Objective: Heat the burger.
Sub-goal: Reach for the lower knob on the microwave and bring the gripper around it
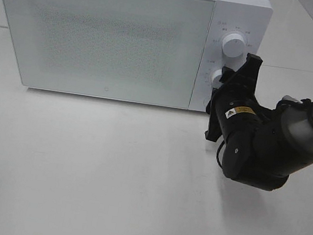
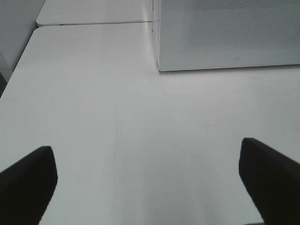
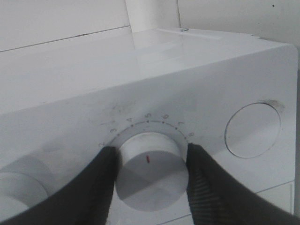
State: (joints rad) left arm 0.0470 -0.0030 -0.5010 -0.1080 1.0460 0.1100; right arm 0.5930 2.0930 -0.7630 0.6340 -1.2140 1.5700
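Microwave (image 1: 116, 33): standing at the 12 o'clock end of the table (image 1: 103, 192) in the high view, door lying shut, frosted front showing nothing of the inside.
Control panel (image 1: 234, 22): running down the 3 o'clock side of the door, carrying the upper knob (image 1: 234, 44) and, at its 6 o'clock, the lower knob (image 3: 147, 171).
Right gripper (image 3: 151, 153): reaching in from about 4 o'clock across the table, clamping the lower knob at a middling spread, with one of its dark fingers (image 3: 89, 187) pressing against each flank of the white dial.
Dial reading: wearing a small red mark on its face, pointing roughly toward the 5 on a printed scale showing 2 to 8.
Round flat disc (image 3: 253, 130): sitting on the same panel just beside the gripped knob, apart from the fingers.
Left gripper (image 2: 146, 150): hanging above bare table, spreading wide and holding nothing, both black tips showing only in its own wrist view; falling outside the high view.
Microwave's lower front corner: lying ahead of the left gripper, well apart from its tips.
Burger: showing in none of the three views; whereabouts not tellable.
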